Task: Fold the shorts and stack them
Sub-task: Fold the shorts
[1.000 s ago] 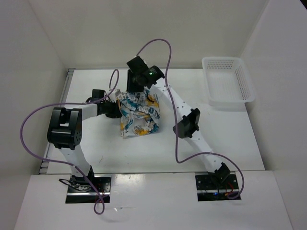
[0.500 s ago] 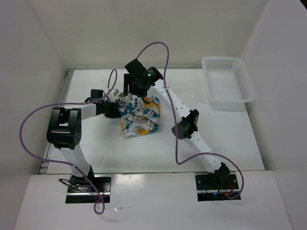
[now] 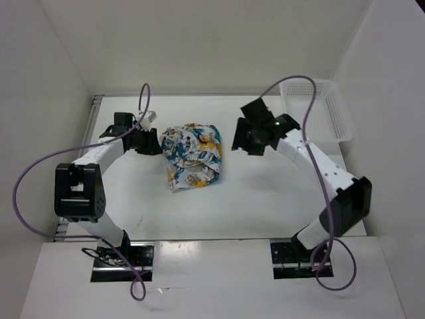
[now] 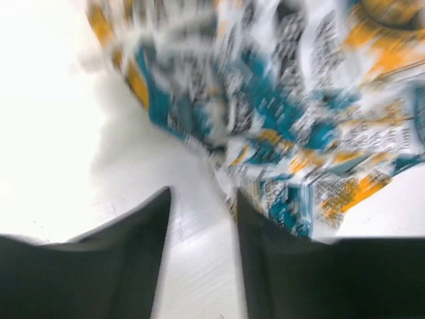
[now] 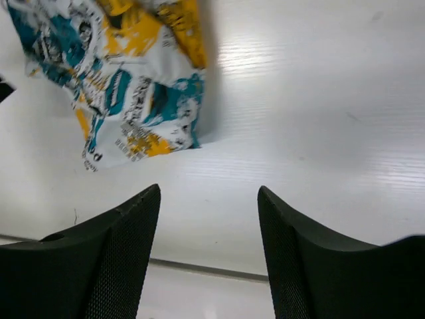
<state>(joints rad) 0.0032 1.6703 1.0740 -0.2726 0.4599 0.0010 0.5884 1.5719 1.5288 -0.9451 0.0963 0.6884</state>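
While the shorts (image 3: 192, 156) sit bunched at the middle of the bench (image 3: 279, 199), left gripper (image 3: 151, 141) and right gripper (image 3: 238, 139) flank them. Left wrist, blurred: fingers (image 4: 133, 266) slightly parted, empty, shorts just ahead. Right wrist: fingers (image 5: 113, 266) spread wide, empty.

Lettering on shorts (image 3: 192, 156) illegible

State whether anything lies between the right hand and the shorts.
Nothing visible does. In the right wrist view, only bare table lies between the open right hand and the shorts.
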